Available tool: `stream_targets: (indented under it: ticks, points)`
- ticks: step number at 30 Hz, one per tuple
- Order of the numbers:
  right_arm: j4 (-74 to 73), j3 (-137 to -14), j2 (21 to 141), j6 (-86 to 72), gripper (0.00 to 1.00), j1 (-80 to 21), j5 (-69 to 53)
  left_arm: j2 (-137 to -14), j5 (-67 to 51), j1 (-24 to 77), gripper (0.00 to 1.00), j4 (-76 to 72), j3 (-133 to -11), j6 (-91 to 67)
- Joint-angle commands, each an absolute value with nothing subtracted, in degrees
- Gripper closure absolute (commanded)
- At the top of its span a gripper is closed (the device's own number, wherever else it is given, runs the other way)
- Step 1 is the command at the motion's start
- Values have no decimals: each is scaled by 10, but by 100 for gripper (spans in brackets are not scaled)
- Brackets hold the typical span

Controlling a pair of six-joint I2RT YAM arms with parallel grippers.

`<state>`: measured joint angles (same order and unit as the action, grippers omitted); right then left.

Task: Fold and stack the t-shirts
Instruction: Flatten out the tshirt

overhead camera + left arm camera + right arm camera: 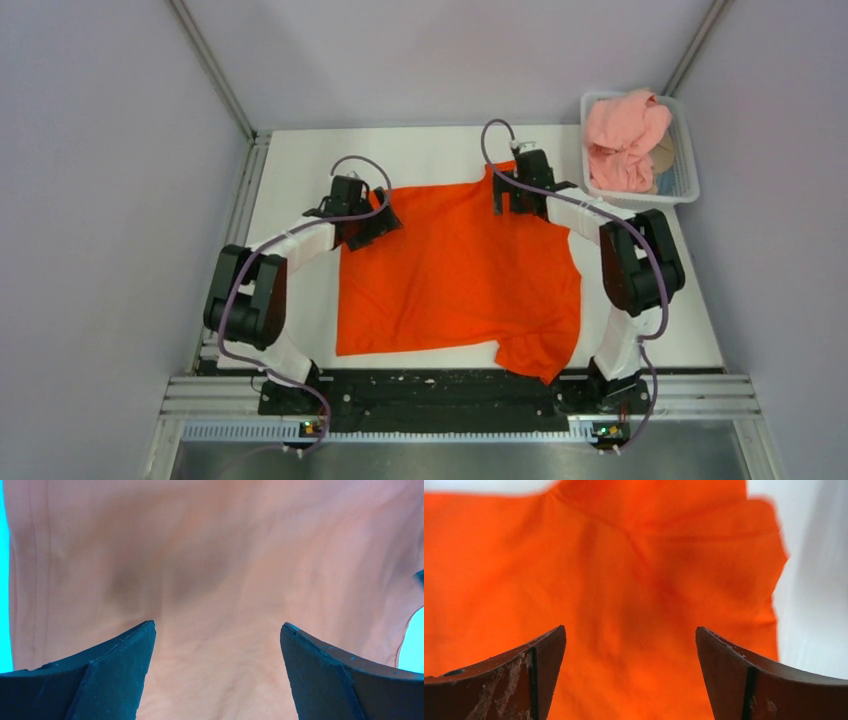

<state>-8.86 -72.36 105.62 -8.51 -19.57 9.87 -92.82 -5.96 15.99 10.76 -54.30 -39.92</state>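
With left gripper (pixel 372 226) and right gripper (pixel 520 200) gaping empty over the far corners of the orange-red t-shirt (pixel 460 270), I'd pinch each corner squarely and fold evenly toward the near edge of the tabletop (pixel 295 165).

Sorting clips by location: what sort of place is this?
Probably a robotics lab cell: blank partition walls, two arms mounted at a white table, an orange t-shirt spread on it.
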Motion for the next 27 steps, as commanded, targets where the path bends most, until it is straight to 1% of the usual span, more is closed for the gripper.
stream_targets:
  ticks: [1,4,11,15,18,21,25,27]
  points:
    - [-107,-705,1071,-154,1,-182,81,-981,-49,145,1,107,-603,-387]
    - [-109,-706,1090,-173,1,-160,74,-1040,-49,135,1,123,-651,-388]
    - [-91,-727,1146,-208,2,-102,3,-1157,-65,105,1,168,-762,-408]
    - [-95,-784,1201,-203,3,-91,-16,-1204,-86,87,1,180,-817,-419]
    - [-119,-862,1248,-196,3,-86,-27,-1244,-101,76,1,194,-873,-423]
    - [-131,-913,1281,-189,3,-84,-25,-1284,-112,65,1,204,-936,-419]
    - [-166,-979,1300,-182,3,-83,-19,-1325,-157,50,1,229,-1010,-409]
    - [-177,-982,1280,-173,2,-83,-13,-1317,-163,50,1,229,-1023,-400]
